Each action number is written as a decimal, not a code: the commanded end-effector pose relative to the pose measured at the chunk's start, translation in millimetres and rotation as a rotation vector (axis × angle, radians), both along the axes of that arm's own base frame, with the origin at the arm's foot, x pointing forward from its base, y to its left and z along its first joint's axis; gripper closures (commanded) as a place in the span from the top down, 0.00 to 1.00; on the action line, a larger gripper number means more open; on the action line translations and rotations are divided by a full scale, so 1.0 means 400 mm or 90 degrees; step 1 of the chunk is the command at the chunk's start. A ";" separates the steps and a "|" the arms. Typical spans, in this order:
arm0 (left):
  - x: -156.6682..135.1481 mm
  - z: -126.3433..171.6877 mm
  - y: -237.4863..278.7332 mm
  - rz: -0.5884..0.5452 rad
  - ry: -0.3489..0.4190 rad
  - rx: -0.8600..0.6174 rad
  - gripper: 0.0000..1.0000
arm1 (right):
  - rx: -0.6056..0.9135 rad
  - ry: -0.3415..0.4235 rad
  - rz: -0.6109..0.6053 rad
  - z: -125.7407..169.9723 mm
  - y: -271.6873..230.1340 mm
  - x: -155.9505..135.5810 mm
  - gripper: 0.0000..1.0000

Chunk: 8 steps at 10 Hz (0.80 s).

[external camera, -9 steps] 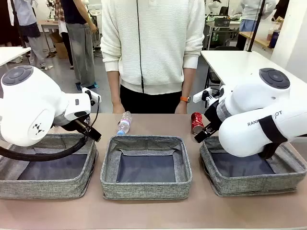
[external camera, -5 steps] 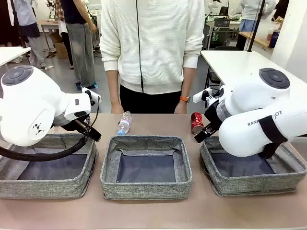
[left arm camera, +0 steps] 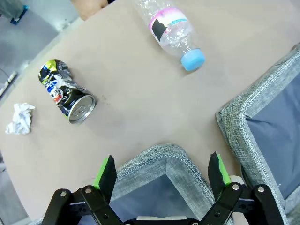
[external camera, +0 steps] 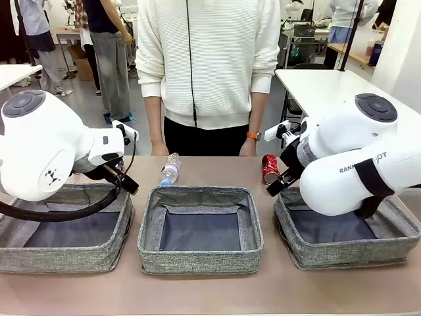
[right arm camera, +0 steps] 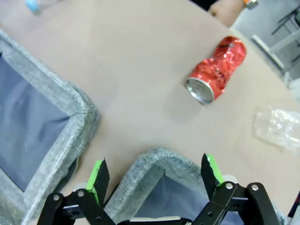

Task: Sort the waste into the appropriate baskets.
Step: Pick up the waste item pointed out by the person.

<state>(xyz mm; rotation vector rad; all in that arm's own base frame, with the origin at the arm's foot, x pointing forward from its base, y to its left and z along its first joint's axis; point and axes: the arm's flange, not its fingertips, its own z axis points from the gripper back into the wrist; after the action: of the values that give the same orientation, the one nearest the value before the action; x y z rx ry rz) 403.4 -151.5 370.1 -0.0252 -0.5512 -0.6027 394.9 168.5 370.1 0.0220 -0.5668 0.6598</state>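
Three grey baskets stand in a row: left [external camera: 39, 253], middle [external camera: 197, 262] and right [external camera: 342, 253]. Behind them lie a clear plastic bottle with a blue cap [external camera: 170, 168] [left arm camera: 171, 26] and a dented red can [external camera: 270, 168] [right arm camera: 216, 69]. In the left wrist view a black-silver can [left arm camera: 65, 91] and a crumpled white paper wad [left arm camera: 19, 118] lie on the table. A crushed clear bottle [right arm camera: 279, 126] sits right of the red can. My left gripper [left arm camera: 161, 171] hangs open over a basket corner [left arm camera: 164, 157]. My right gripper [right arm camera: 154, 176] is open above another basket's corner [right arm camera: 154, 161].
A person in a white sweater [external camera: 210, 59] stands at the far edge of the table, hands hanging at the sides. A white table [external camera: 329, 85] stands behind on the right. Bare tabletop [external camera: 210, 293] runs along the front edge.
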 end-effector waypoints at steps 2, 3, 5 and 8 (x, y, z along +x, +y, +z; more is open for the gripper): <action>0.000 0.000 0.000 0.000 0.000 0.000 1.00 | 0.000 0.000 0.000 0.000 0.000 0.000 1.00; 0.000 0.000 0.000 0.000 0.000 0.000 1.00 | -0.034 0.011 0.032 0.068 0.004 -0.021 1.00; -0.173 0.295 0.011 -0.017 -0.057 0.008 1.00 | 0.003 -0.088 0.026 0.311 -0.065 -0.164 1.00; -0.091 0.283 -0.015 -0.020 -0.088 -0.006 1.00 | 0.007 -0.096 0.010 0.313 -0.030 -0.098 1.00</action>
<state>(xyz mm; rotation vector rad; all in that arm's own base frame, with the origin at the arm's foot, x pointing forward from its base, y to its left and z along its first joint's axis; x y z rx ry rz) 320.8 -153.0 549.5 0.0317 -0.7811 -0.6024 317.2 137.4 553.7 -0.0546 -0.7972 0.6654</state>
